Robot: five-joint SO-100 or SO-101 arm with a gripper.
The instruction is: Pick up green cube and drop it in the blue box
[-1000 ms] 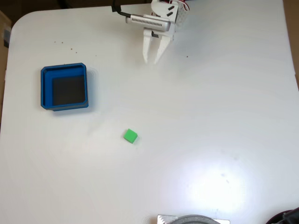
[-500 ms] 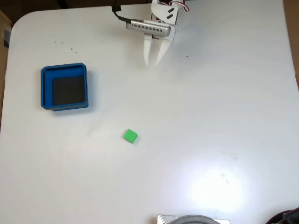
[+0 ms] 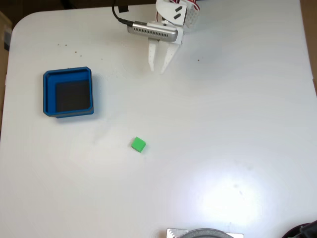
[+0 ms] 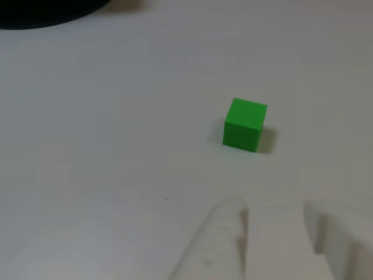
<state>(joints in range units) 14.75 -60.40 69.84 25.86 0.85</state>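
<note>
Fixed view, table: a white table [image 3: 237, 124] with rounded corners fills the frame, with a bright glare patch toward the lower right.
Fixed view, gripper: the white two-finger gripper [image 3: 157, 68] hangs near the top edge, a little left of centre, fingers pointing down the frame; the tips stand slightly apart with nothing between them.
Fixed view, green cube: the green cube [image 3: 138, 144] lies alone on the table, well below the gripper and slightly to its left, well apart from the fingertips.
Fixed view, blue box: the blue box [image 3: 48, 94] sits at the left side of the table, its dark floor bare; it is well apart from both the cube and the gripper, with the cube lower and to its right.
Other view, gripper: two white fingers [image 4: 215, 245] rise from the bottom edge, blurred, with a clear gap between them and nothing held.
Other view, green cube: the green cube [image 4: 245, 124] rests on the white surface above the fingers, roughly in line with the left finger's tip, not touching either one.
Other view, dark object: a dark curved shape [image 4: 41, 13] cuts the top left corner; too little shows to say what it is.
</note>
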